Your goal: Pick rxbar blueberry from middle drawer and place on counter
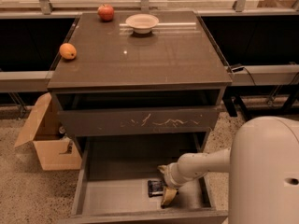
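Low, arm angled down, jaws beside rxbar blueberry

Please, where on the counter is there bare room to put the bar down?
The counter is bare across its front and right side, from the orange rightward and before the bowl. Crowded: the back left, with apple and bowl. The gripper is down in the middle drawer beside the rxbar blueberry.
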Robot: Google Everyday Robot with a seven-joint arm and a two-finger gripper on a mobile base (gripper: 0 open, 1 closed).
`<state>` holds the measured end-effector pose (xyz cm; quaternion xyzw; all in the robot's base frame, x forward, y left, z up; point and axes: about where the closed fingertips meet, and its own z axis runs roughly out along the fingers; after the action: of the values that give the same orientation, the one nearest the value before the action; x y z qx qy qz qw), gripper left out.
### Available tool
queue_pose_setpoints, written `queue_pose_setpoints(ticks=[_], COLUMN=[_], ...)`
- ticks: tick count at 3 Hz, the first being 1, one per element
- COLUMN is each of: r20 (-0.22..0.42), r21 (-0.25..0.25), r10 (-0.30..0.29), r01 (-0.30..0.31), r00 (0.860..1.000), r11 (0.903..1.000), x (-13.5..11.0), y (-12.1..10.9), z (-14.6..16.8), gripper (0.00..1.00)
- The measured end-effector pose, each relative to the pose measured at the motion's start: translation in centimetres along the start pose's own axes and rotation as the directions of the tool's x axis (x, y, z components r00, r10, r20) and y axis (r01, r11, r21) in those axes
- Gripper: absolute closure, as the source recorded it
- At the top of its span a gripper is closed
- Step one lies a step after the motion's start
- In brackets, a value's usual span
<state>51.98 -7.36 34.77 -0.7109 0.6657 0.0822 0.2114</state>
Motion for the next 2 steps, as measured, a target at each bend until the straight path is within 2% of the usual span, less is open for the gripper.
queue_pose_setpoints(ticks=[2], r20=[0.0], r21=[0.002], r10=[-0.002], r01=[0.002], r00=[1.0], r11=[1.0], x=[-0.42], y=[-0.18], z=[-0.93], gripper=[0.72])
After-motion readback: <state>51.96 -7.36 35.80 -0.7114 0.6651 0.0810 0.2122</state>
